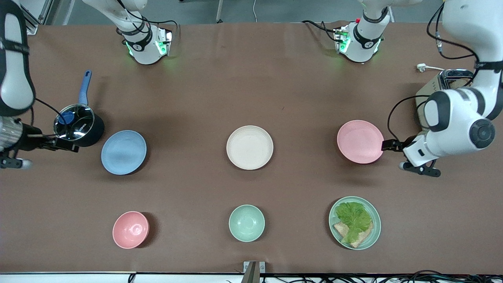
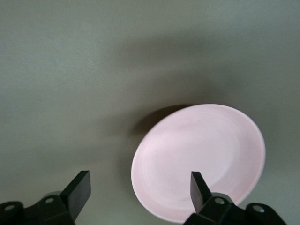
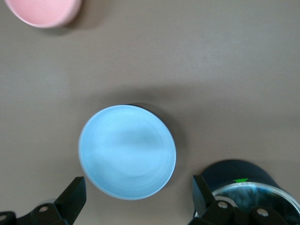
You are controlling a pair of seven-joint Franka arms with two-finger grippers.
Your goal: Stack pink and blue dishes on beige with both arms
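Observation:
The pale blue plate (image 1: 123,152) lies toward the right arm's end of the table, the beige plate (image 1: 250,147) in the middle and the pale pink plate (image 1: 360,141) toward the left arm's end. All three lie flat and apart. My left gripper (image 1: 388,144) is well above the pink plate's rim and open. In the left wrist view one finger (image 2: 200,187) shows over the pink plate (image 2: 199,159), the other over bare table. My right gripper (image 1: 66,144) is open beside the saucepan, short of the blue plate (image 3: 127,151), which lies ahead of its fingers (image 3: 75,194).
A dark saucepan (image 1: 79,126) with a glass lid and blue handle stands beside the blue plate, close to the right gripper. Nearer the front camera sit a pink bowl (image 1: 131,229), a mint bowl (image 1: 246,223) and a mint plate (image 1: 373,232) holding lettuce and bread. A toaster (image 1: 442,84) stands by the left arm.

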